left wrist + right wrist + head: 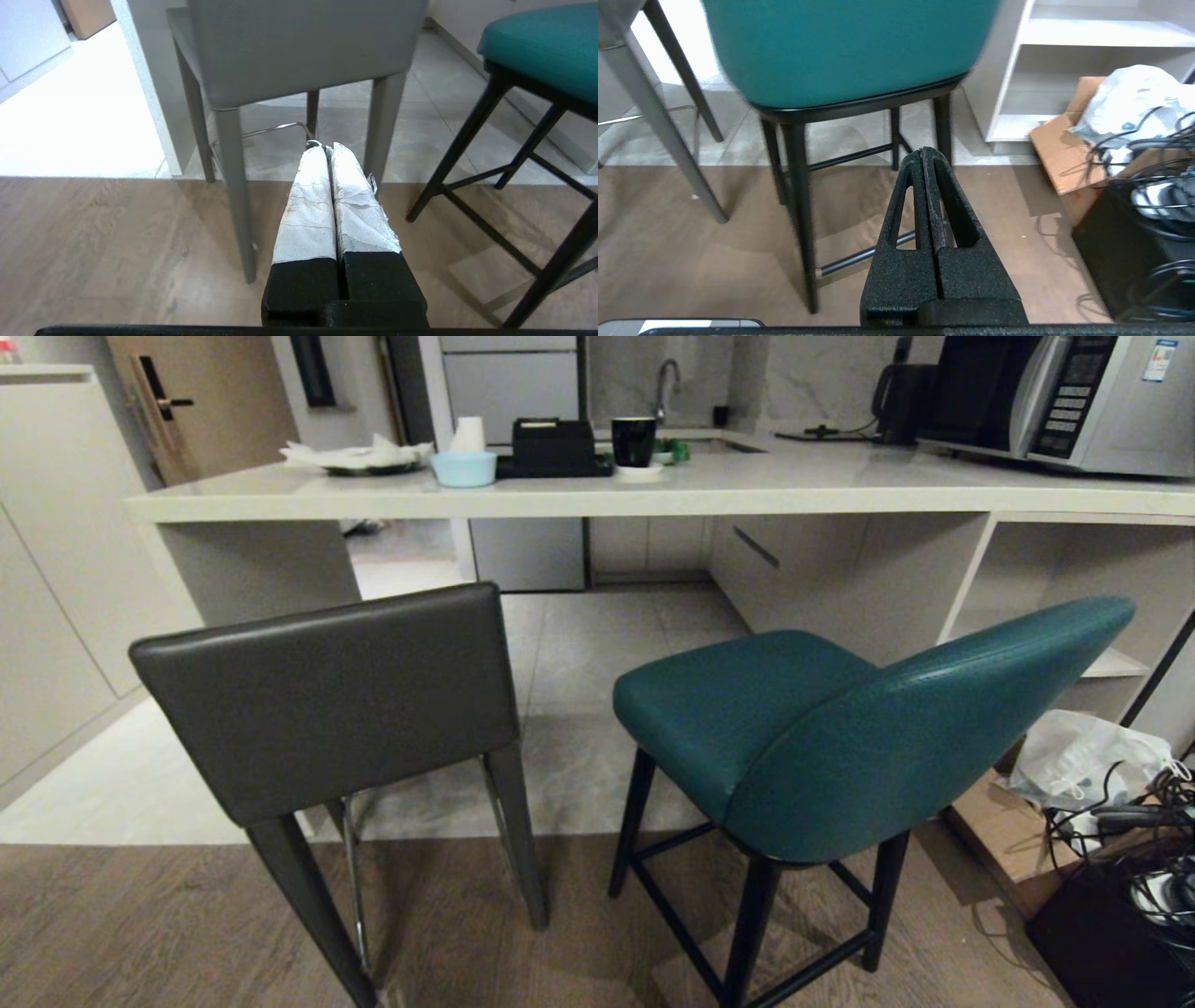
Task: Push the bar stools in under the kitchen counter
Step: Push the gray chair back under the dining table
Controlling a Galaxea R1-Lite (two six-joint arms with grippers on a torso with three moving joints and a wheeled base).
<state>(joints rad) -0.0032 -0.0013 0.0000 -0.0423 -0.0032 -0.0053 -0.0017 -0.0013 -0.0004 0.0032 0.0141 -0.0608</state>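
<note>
Both claws sit low and near, out of the head view. Left claw [327, 148]: fingers wrapped in white, pressed together, holding nothing, hanging over wood floor [93, 242] just short of the grey stool's near legs. Right claw [927, 151]: bare black fingers pressed together, empty, hanging near the teal stool's near legs.

Grey stool [327, 695], near left: boxy back faces the camera, tapered grey legs, chrome footrest [275, 129] between them. Near legs on wood, far legs on grey tile. Seat not under the bench.

Teal stool [840, 728], near right, well apart from the grey one: curved back turned at an angle, so the seat points far-left. Thin black legs with crossbars. Also stands clear of the bench.

Far right on the floor: cardboard box [1004, 835], white bag [1083, 756], tangle of black cables [1148, 821].

Bench [747, 490], beyond both stools: long off-white top, slab side panel [252, 569] at left, open white shelves [1102, 607] at right. On top, left to right: plate with white paper [359, 455], pale blue bowl [464, 469], black box [553, 446], black cup [634, 441], microwave [1074, 397].

Farthest: faucet [665, 383] and sink, a door [187, 401] at far left.
</note>
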